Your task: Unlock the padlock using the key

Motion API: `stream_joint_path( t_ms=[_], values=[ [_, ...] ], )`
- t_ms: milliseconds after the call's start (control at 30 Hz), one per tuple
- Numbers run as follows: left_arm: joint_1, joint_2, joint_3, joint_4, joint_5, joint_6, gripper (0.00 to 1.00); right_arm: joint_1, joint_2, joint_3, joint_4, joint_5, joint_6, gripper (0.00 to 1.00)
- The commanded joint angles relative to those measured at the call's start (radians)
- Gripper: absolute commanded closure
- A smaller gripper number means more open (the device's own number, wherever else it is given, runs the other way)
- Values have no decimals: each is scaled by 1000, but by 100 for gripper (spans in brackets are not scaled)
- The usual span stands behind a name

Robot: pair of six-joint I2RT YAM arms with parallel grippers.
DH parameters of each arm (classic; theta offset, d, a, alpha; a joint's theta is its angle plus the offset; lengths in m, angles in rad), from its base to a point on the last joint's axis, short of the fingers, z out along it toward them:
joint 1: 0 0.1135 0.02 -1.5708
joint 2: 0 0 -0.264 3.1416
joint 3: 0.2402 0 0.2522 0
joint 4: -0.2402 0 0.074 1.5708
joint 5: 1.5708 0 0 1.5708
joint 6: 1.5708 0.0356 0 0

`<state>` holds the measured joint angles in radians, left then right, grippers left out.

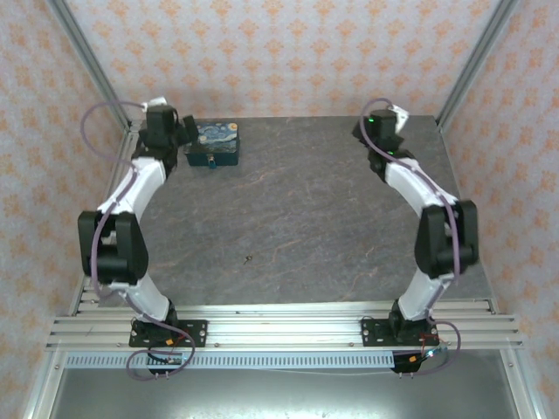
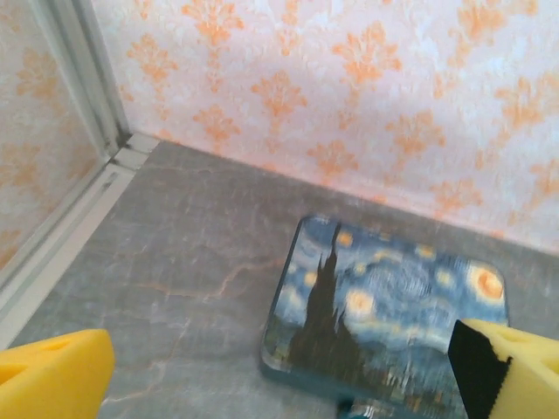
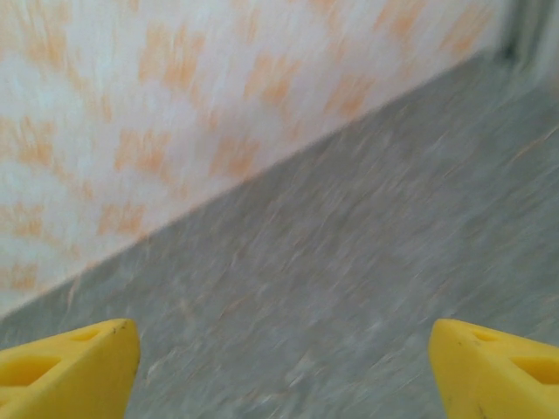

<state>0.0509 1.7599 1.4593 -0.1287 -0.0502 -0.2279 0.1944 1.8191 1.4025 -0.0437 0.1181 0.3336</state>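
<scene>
At the near edge, ribbed aluminium rails (image 1: 288, 330) carry the two black base plates. From them the left arm (image 1: 131, 188) and right arm (image 1: 419, 188) rise in white shells with black joints, each bowing outward and then reaching for the far side. The bench (image 1: 306, 218) is a dark grey slab with pale veins like marble, matt and flat. A small dark speck (image 1: 249, 258) lies on it at about 7 o'clock from the centre.

The left fingers (image 2: 52, 375) are blunt yellow foam wedges, one faced with black, spread wide and gripping nothing. They hover above the bench at 11 o'clock. Just ahead of them lies a flat rectangular box (image 2: 384, 314) with rounded corners and a glossy lid painted in swirling blue and yellow. The padlock (image 1: 212, 161), a tiny teal piece, sits against the near side of the box. In the left wrist view a sliver of teal at the box's near edge is probably that padlock, though the frame cuts it off.

The right fingers (image 3: 65, 371), the same yellow wedges, are also parted with nothing between them. They hang over bare stone at 1 o'clock, in a blurred view.

Beyond them, cream wallpaper (image 1: 279, 52) with orange damask motifs closes in the bench, framed by grey metal posts (image 1: 83, 52).
</scene>
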Motion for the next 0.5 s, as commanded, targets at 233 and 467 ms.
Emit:
stream_joint_path(
  t_ms=[233,467],
  values=[
    [79,644,831,-524,301,-127,4,136,414,442,-266,-173,145,16],
    [86,920,1173,-601,410,-143,7,164,481,501,-275,-239,152,18]
  ],
)
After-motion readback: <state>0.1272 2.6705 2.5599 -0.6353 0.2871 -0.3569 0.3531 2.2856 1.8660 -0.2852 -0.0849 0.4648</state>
